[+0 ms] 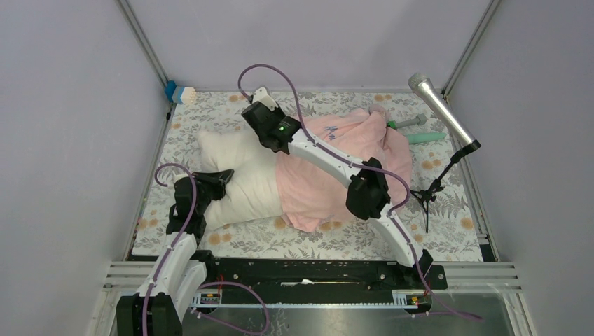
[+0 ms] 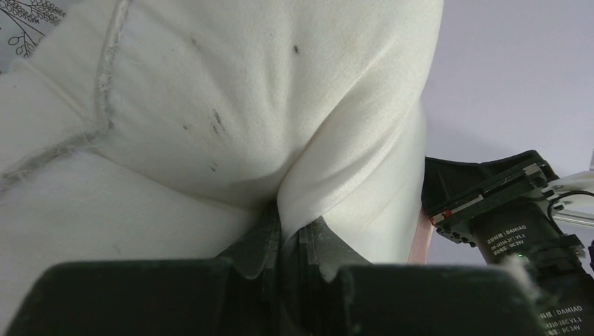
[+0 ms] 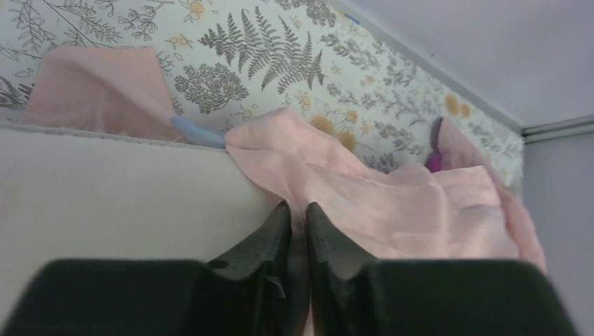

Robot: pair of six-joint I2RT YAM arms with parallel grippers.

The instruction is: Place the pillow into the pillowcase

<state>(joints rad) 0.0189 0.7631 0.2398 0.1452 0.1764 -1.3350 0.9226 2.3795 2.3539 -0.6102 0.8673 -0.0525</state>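
While the pillow is only part-way in: we would walk the mouth of the case leftward in short pulls rather than one long drag.
Pillow: the plump, long, off-white fabric pillow [image 1: 235,178] lies crosswise on the worktop, its left portion bare and its right portion under pink cloth.
Pillowcase: the thin, pale pink fabric pillowcase with dark cursive writing [image 1: 315,199] covers the right part and bunches in loose folds toward the far right. A sliver of a separate purple item shows in the right wrist view.
Left end effector [image 2: 291,234]: clenched on a fold of the pillow's cover at the bare near-left end, the cloth tenting into a ridge between the fingers.
Right end effector [image 3: 299,213]: at the far edge of the case mouth, fingers close together with pink cloth running between them. We judge it to be grasping the pillowcase hem, just beside the cream cover.
Doing it well: we let the left side anchor and feed the pillow, while the right draws only the pink layer, low and along the seam. Pinching both layers together would stall the slide.
Textures: the pillow cover is matt and soft, with a raised stitched seam and a few dark specks. The case looks light, limp and quick to crease.
Worktop: its fern-and-flower patterned cloth [image 1: 315,241] may ruck under the drag.
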